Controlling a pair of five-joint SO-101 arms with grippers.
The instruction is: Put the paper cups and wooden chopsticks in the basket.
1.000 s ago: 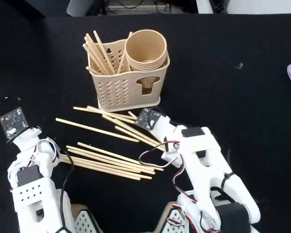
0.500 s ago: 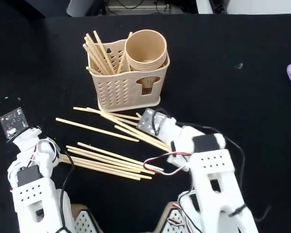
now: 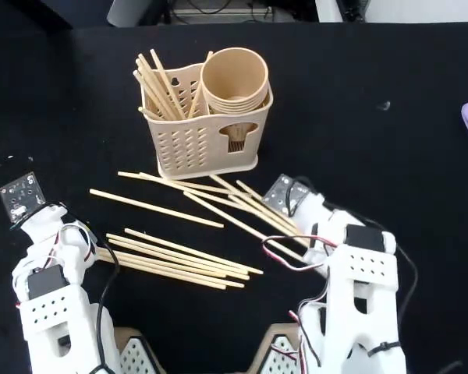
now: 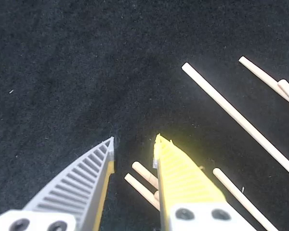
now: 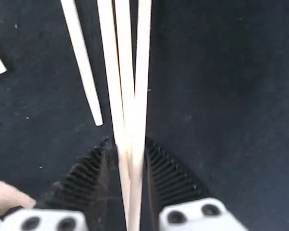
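**Right arm: chopstick pickup in hand**

Right end effector (image 5: 127, 144) clamped on three wooden chopsticks (image 5: 130, 72) (tips run out ahead of it). Next, I'd say: open, let them down on the table, grip them again. Left end effector (image 4: 134, 142) parted, empty, loose sticks (image 4: 142, 171) between its tips.

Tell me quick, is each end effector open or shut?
Left end effector: open, holding nothing.
Right end effector: closed on a bundle of thin pale wooden chopsticks.
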